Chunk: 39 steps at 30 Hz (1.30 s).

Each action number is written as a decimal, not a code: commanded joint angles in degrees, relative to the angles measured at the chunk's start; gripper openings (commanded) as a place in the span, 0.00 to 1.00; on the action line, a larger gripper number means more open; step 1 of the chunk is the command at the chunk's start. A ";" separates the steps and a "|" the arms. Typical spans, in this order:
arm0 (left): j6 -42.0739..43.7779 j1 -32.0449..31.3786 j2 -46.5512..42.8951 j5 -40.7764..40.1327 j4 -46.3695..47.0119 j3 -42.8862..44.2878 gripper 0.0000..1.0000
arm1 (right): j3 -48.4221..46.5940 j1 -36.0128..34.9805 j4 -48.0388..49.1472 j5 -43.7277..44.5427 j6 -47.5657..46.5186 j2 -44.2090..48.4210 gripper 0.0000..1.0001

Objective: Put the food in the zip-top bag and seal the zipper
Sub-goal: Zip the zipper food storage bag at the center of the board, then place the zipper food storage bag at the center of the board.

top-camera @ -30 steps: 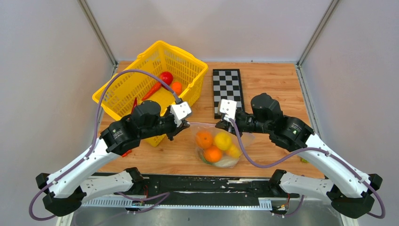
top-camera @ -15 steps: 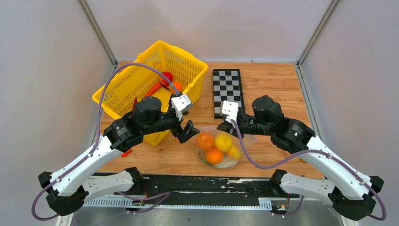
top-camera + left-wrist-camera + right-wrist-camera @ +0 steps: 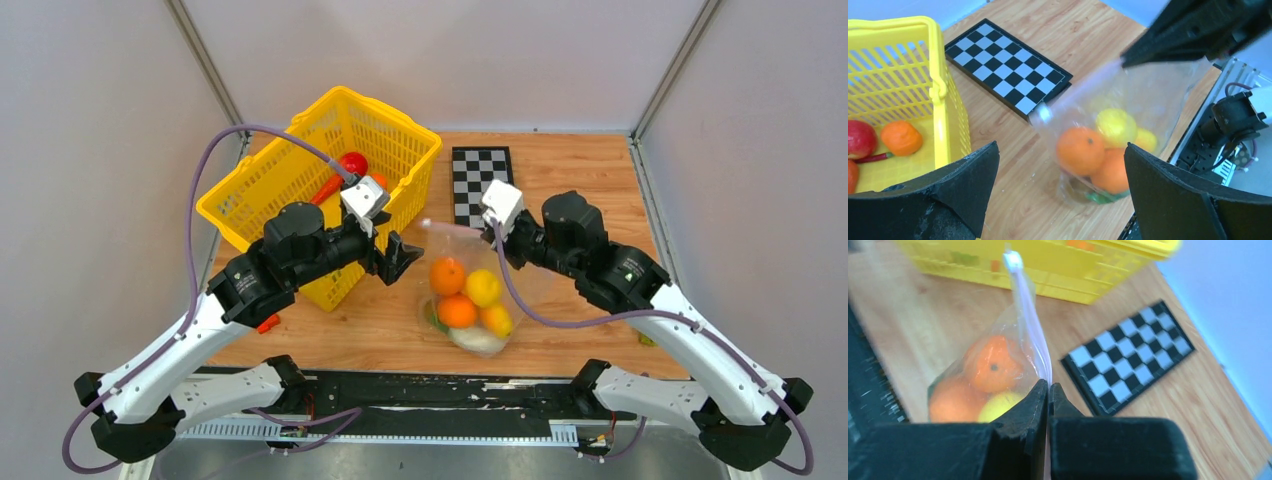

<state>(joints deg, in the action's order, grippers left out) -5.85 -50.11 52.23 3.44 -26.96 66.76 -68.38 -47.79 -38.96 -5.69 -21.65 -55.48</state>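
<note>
The zip-top bag (image 3: 470,290) hangs by its top edge from my right gripper (image 3: 497,232), its bottom clear of the table. My right gripper (image 3: 1048,385) is shut on the zipper (image 3: 1028,310), a pinkish strip running away from the jaws. Inside the bag lies food: oranges (image 3: 458,310), yellow pieces (image 3: 484,287) and a pale one (image 3: 478,340). My left gripper (image 3: 400,258) stands wide open just left of the bag, touching nothing. In the left wrist view an orange (image 3: 1080,150) in the bag (image 3: 1148,95) shows between its fingers (image 3: 968,180).
A yellow basket (image 3: 300,160) at the back left holds a red fruit (image 3: 352,165), a carrot and an orange piece (image 3: 900,137). A checkerboard (image 3: 482,180) lies behind the bag. Walls close in the table on three sides.
My left gripper opened, let go of the bag's mouth and rose a little. My right gripper moved the zipper edge back, so the bag now hangs upright.
</note>
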 commanded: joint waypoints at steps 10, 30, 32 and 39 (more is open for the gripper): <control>-4.93 0.27 -0.46 -3.34 6.35 -1.76 1.00 | -8.95 9.80 2.86 -2.52 1.00 -3.58 0.00; -6.93 0.27 1.54 -7.48 6.85 -1.86 1.00 | 11.49 2.05 9.43 -30.33 16.19 1.72 0.00; -7.20 0.27 2.15 -7.73 6.91 -1.99 1.00 | 10.98 0.75 8.93 -32.03 16.09 0.60 0.04; -6.62 0.27 4.65 -7.18 5.63 -1.91 1.00 | 9.11 -0.36 10.17 -36.69 18.74 3.53 0.59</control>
<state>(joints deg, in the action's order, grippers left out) -12.10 -50.11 56.05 -3.51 -21.28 62.94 -55.90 -47.90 -32.34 -38.83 -4.91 -55.83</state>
